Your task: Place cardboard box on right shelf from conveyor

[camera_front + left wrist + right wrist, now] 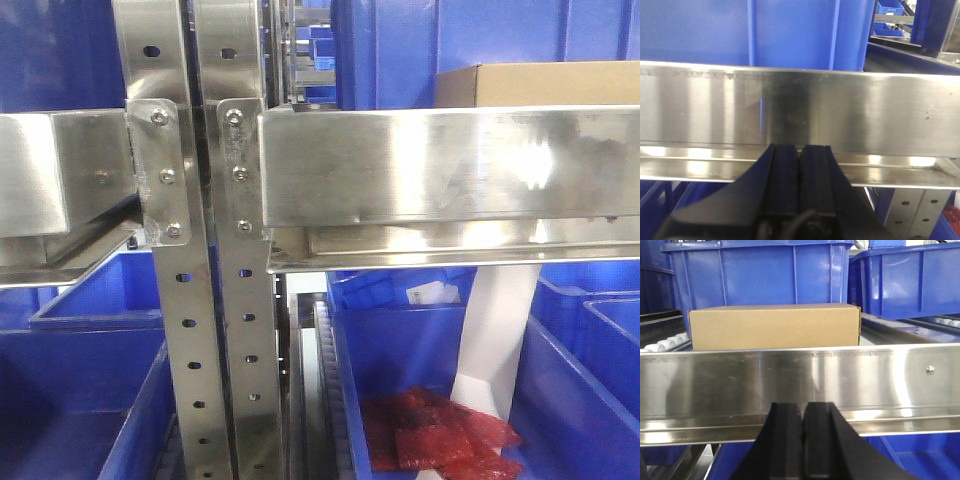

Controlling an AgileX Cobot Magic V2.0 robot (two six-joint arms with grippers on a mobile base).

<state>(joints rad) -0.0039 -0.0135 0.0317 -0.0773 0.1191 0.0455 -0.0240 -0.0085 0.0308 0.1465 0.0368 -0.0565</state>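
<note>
The plain tan cardboard box (775, 326) rests on the right shelf (800, 380), just behind its shiny steel front beam; its top corner (540, 84) shows above that beam (450, 165) in the front view. My right gripper (803, 406) is shut and empty, low in front of the beam and clear of the box. Facing another steel beam (800, 107), my left gripper (800, 147) is shut with nothing in it. The conveyor is out of view.
Blue plastic bins (760, 272) stand behind the box and beside it (910, 280). Perforated steel uprights (215, 300) divide left and right shelves. Lower blue bins (430, 380) hold red packets (440, 435). Rollers (665, 344) line the shelf floor.
</note>
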